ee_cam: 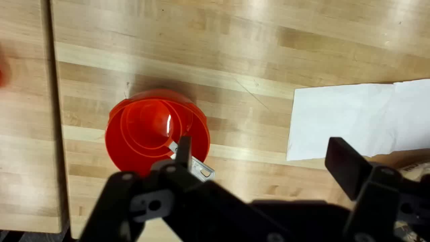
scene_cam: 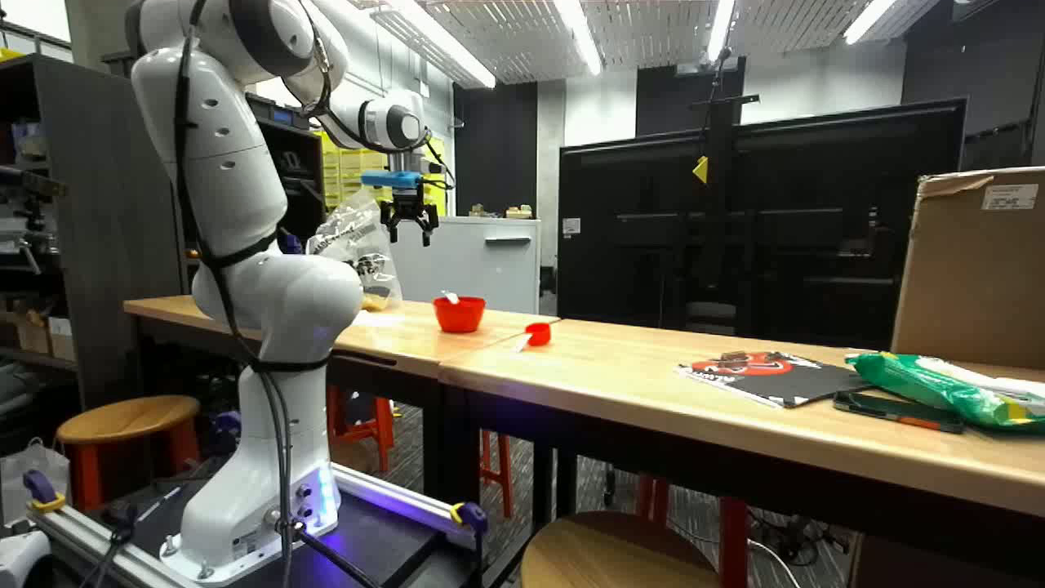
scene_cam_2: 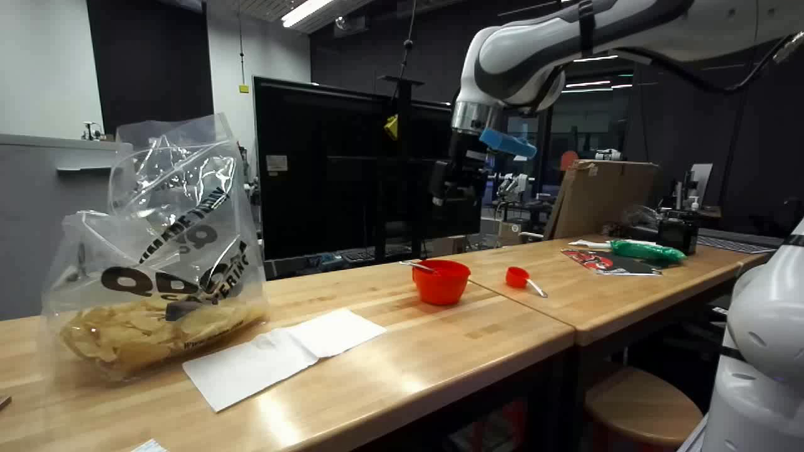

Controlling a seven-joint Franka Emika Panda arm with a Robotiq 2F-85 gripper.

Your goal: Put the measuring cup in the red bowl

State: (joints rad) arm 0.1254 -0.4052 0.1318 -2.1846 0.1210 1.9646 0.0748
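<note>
Claw (ee_cam: pixel 261 153) spread wide — measuring cup (scene_cam_2: pixel 517 277) near the red bowl (scene_cam_2: pixel 441 289), another cup (ee_cam: pixel 149 124) inside.

Ceiling tubes (scene_cam: pixel 579 34) bright; glare on tabletop (scene_cam_2: pixel 377 371); wrist view: tool (ee_cam: pixel 261 155) dark, slightly blurred.

On the clear bag (scene_cam_2: pixel 160 254) I could read QDO in big black letters, with ERING slanting up near it, MADE higher on the plastic and WW along the bottom; the rest was too creased for me. The label (scene_cam_2: pixel 277 163) on the screen (scene_cam_2: pixel 320 207), the one on the box (scene_cam: pixel 971 278) and the white lettering (scene_cam: pixel 707 373) on the sheet (scene_cam: pixel 780 385) were too small to make out.
</note>
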